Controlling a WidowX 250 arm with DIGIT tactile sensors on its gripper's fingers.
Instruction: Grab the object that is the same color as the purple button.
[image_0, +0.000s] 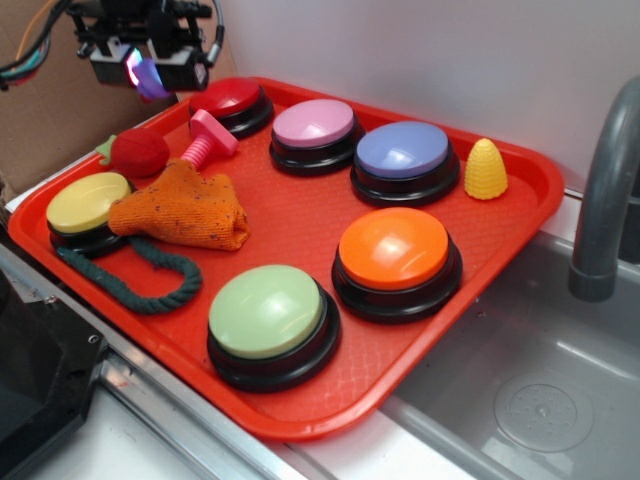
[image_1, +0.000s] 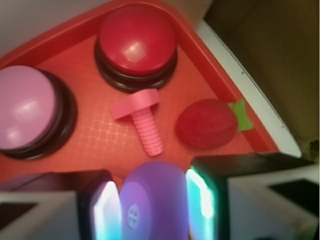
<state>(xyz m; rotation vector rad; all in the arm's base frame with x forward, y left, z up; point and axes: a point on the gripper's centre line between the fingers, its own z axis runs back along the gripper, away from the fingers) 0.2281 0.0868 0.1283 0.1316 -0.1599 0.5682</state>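
Note:
My gripper (image_0: 148, 72) hangs above the tray's far left corner, shut on the small purple object (image_0: 149, 78). In the wrist view that purple object (image_1: 152, 200) fills the gap between the two lit fingers (image_1: 107, 212), lifted off the tray. The purple button (image_0: 404, 152), blue-violet with a black base, sits at the tray's far right, well away from the gripper; it does not show in the wrist view.
On the red tray (image_0: 300, 215) stand red (image_0: 229, 100), pink (image_0: 314, 126), orange (image_0: 396, 250), green (image_0: 267, 312) and yellow (image_0: 88, 203) buttons. A pink bolt (image_1: 140, 120), red ball (image_1: 206, 123), orange cloth (image_0: 185, 208), green rope (image_0: 150, 275), yellow cone (image_0: 486, 169). Sink and faucet (image_0: 605, 190) right.

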